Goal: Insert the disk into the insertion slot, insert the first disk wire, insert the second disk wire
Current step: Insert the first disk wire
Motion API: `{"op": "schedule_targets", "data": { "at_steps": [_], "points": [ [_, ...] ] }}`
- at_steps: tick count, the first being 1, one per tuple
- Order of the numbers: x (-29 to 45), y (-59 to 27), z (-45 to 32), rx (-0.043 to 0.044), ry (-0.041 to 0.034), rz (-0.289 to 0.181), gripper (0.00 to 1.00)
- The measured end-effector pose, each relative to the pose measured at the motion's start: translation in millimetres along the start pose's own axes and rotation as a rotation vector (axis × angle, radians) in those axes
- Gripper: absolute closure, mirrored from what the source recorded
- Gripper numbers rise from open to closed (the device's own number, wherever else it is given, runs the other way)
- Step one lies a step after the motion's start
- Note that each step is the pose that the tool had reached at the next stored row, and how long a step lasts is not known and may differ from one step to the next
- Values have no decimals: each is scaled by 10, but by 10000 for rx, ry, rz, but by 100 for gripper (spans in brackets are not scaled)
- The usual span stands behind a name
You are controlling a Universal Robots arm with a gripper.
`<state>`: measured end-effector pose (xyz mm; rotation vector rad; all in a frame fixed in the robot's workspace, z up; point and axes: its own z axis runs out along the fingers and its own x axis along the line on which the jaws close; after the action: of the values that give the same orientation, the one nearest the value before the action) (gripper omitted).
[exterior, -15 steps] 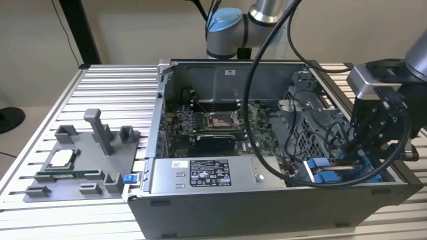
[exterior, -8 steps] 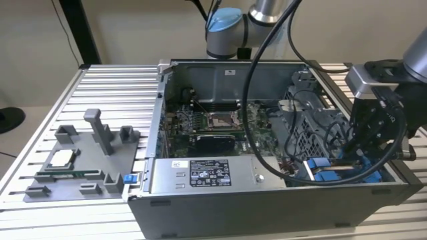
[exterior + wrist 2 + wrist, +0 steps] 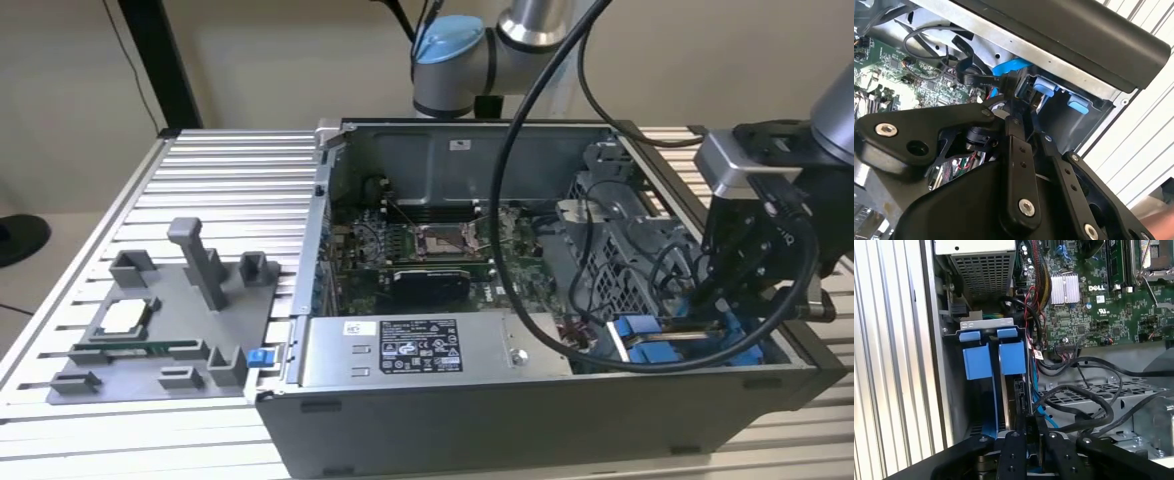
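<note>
**Gripper poised over the disk standing in the corner bay**

In the exterior view, the black two-fingered gripper (image 3: 707,315) on the arm is seen inside the corner of the open grey metal computer case (image 3: 534,425), at the exterior view's right. It is just past the end of the grey labelled power-supply box (image 3: 400,348). The case is set on a slatted aluminium table (image 3: 227,180). A flat grey fixture tray (image 3: 147,345) is laid on the same table, apart from the case, at the exterior view's left.

In the first wrist view, the flat disk in its bright blue plastic carrier (image 3: 1013,357) is seen edge-on, stood inside the insertion slot (image 3: 985,324), a bay of grey metal with blue tabs. A second blue carrier (image 3: 976,360) is set just beside it in the same bay. The gripper is held directly over the disk's dark edge.

In both wrist views its fingers (image 3: 1014,455) (image 3: 1016,150) are shown pressed close together, with barely a sliver of gap. A thin blue wire (image 3: 1046,416) and several black cables (image 3: 1089,405) are draped just beside them over the perforated grey cage. The green motherboard (image 3: 1114,315) is seen beyond.

In the second wrist view, a black plug (image 3: 979,81) on a dark cable is met by the tip of the fingers (whether it is pinched or merely touched cannot be told).
</note>
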<state>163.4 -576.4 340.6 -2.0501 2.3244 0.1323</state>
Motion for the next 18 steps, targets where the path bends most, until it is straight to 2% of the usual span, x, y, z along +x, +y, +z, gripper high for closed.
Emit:
{"op": "schedule_targets", "data": {
  "at_steps": [11,18],
  "points": [
    [4,-8,-1,-5,-8,-44,100],
    [4,-8,10,-26,5,-360,100]
  ]
}}
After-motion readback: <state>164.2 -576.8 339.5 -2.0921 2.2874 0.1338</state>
